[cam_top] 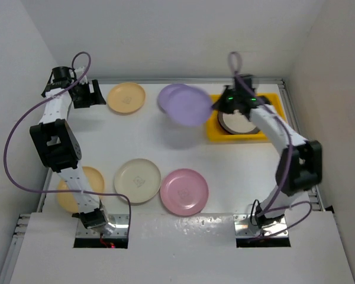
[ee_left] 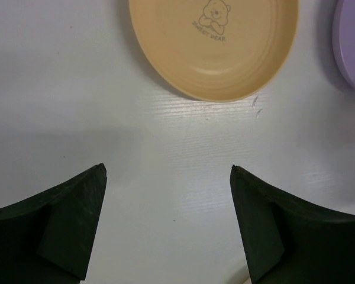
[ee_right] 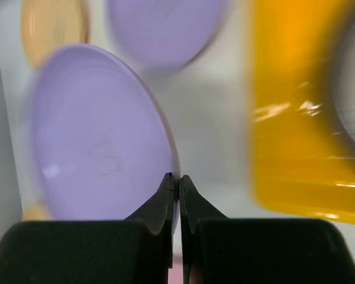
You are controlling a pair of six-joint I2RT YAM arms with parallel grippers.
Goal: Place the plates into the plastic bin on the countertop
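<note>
A: Right gripper, what's it doing?
B: The right gripper (ee_right: 178,177) is pinching the rim of a lilac plate (ee_right: 100,136), with its fingers pressed together on the thin edge. The plate is sticking out ahead of the fingers and to their left, tilted and blurred.
A: Is it hanging over the bin?
B: No. The plastic bin (ee_right: 290,118) is sitting just to the right of the fingers, and the held plate is hanging beside it over the bare countertop (cam_top: 148,139), throwing a soft shadow there. A metal plate (cam_top: 234,121) is lying inside the bin, close under that wrist.
A: Anything past the fingertips?
B: A second lilac plate (ee_right: 165,29) is lying flat further ahead, beyond the held one.
A: Left side?
B: The left gripper (ee_left: 168,168) is hovering with its fingers spread wide and gripping nothing, only white surface between them. A pale orange plate (ee_left: 216,47) is lying straight ahead of the tips, apart from them.
A: The rest?
B: A cream plate (cam_top: 137,180) and a pink plate (cam_top: 184,191) are sitting well behind both grippers, near the arm bases.
</note>
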